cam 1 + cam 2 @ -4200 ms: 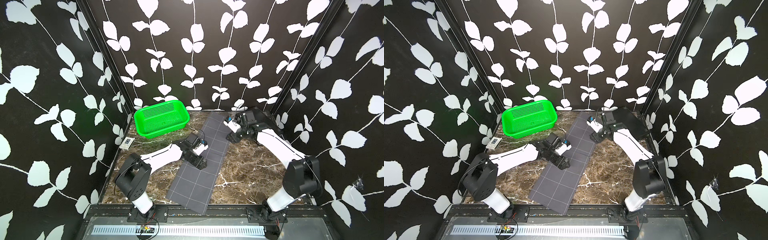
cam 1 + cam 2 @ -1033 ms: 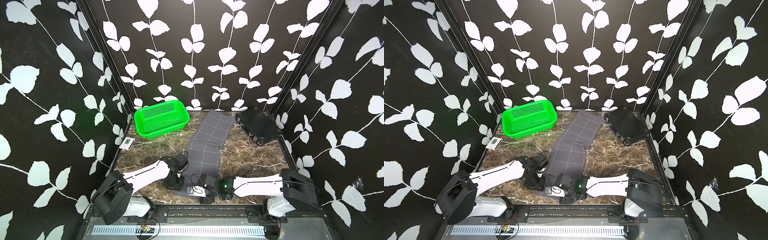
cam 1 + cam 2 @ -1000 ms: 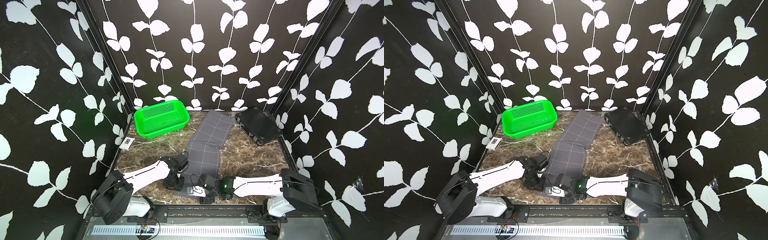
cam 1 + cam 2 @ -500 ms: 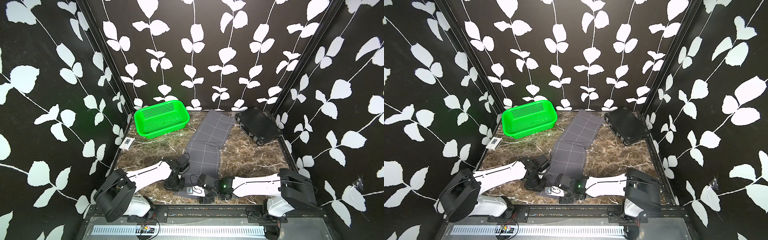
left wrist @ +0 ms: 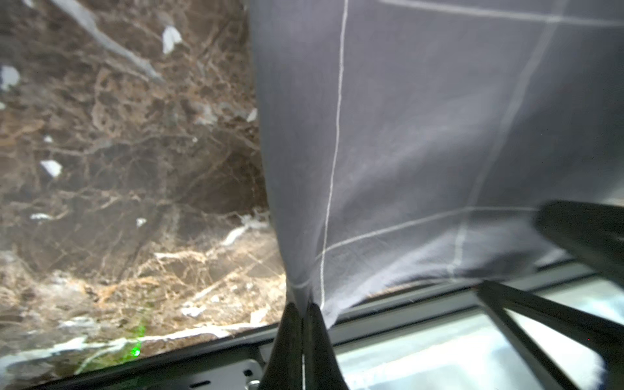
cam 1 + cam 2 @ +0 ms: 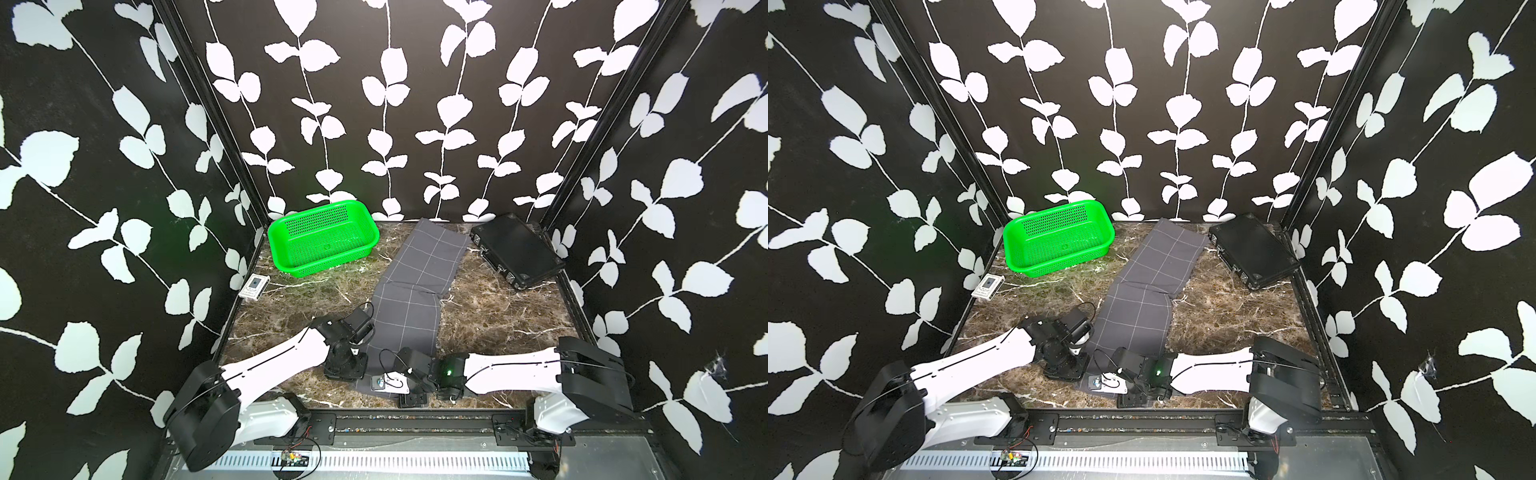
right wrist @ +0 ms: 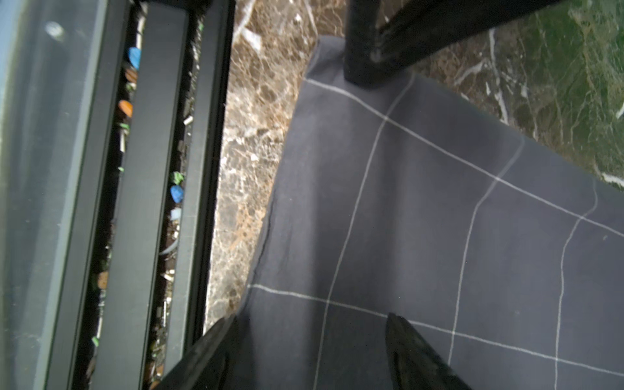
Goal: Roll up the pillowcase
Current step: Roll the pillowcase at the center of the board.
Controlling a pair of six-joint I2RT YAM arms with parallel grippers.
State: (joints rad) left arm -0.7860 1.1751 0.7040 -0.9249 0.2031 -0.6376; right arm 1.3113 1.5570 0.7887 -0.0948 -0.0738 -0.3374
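Pinching the pillowcase (image 6: 411, 286) at its near left corner, our left gripper (image 5: 303, 312) has its jaws closed tight on it. Our right gripper (image 7: 310, 320) spreads its jaws wide over the near edge. It lies lengthwise, near to far, mid-table (image 6: 498, 328).

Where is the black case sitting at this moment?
In both top views the black case lies flat in the table's far right corner, close beside the far end of the pillowcase.

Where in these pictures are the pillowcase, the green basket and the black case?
pillowcase (image 6: 409, 303): a top view, middle of the cloth.
green basket (image 6: 332, 262): a top view, its near wall.
black case (image 6: 1252, 249): a top view, centre of its lid.
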